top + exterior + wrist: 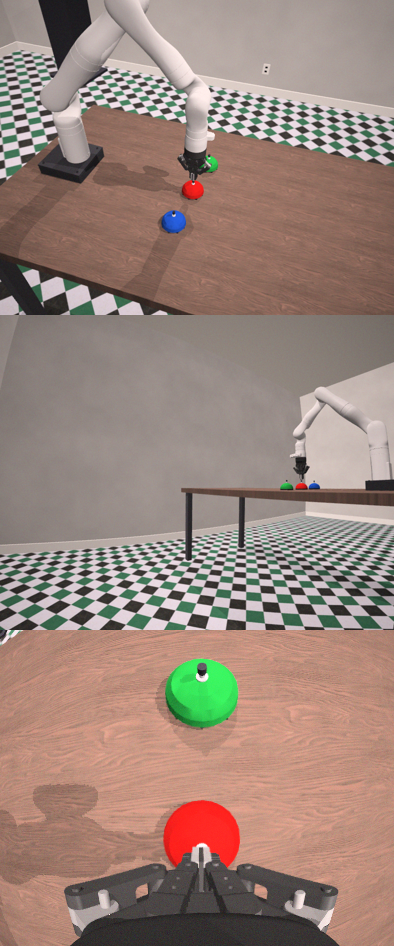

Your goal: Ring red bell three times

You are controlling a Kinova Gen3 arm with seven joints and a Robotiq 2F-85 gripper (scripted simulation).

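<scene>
The red bell [192,189] sits near the middle of the wooden table, between the green bell [211,162] and the blue bell [173,221]. My gripper [193,179] is shut and empty, pointing straight down with its fingertips right over the top of the red bell. In the wrist view the closed fingertips [201,855] cover the red bell's [201,833] button, so I cannot tell whether the tips touch it or how far down it is. In the side view the gripper [300,478] stands just over the red bell [301,486].
The green bell [202,692] lies just beyond the red one, its button up and untouched. The blue bell [313,485] is on the near side, its button up. The arm's black base [71,161] stands at the table's left end.
</scene>
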